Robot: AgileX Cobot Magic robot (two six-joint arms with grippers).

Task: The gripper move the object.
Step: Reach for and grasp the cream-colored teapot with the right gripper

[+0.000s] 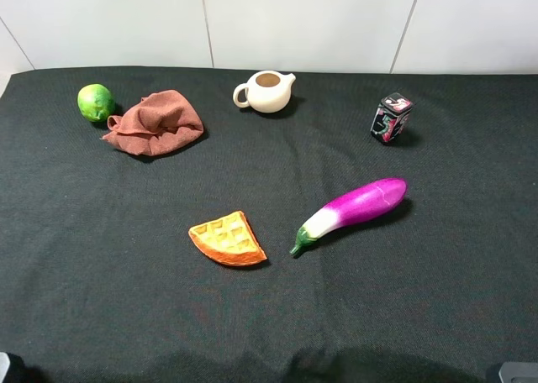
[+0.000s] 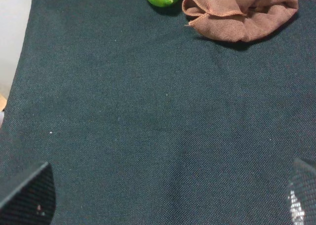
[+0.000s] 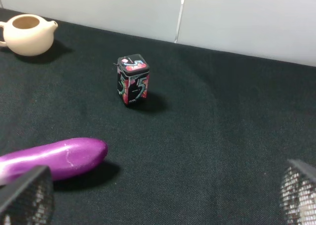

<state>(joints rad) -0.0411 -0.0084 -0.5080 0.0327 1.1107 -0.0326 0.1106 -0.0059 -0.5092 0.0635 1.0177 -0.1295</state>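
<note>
The object, a squat cream-white lidless teapot [image 1: 265,91], stands upright at the back middle of the black cloth-covered table, spout to the right. It also shows in the right wrist view as the teapot [image 3: 28,34], far from my right gripper [image 3: 163,195]. That gripper is open, its black fingertips [image 3: 27,195] wide apart with nothing between them, high above the table's front right. My left gripper [image 2: 165,200] is open too and holds nothing, its fingertips [image 2: 29,195] over bare cloth at the front left. The teapot is out of the left wrist view.
A green lime [image 1: 96,102] and a crumpled brown cloth [image 1: 155,123] lie back left. A small dark tin [image 1: 391,118] stands back right. A purple eggplant [image 1: 353,211] and a waffle wedge [image 1: 227,238] lie mid-table. White wall panels run behind the table.
</note>
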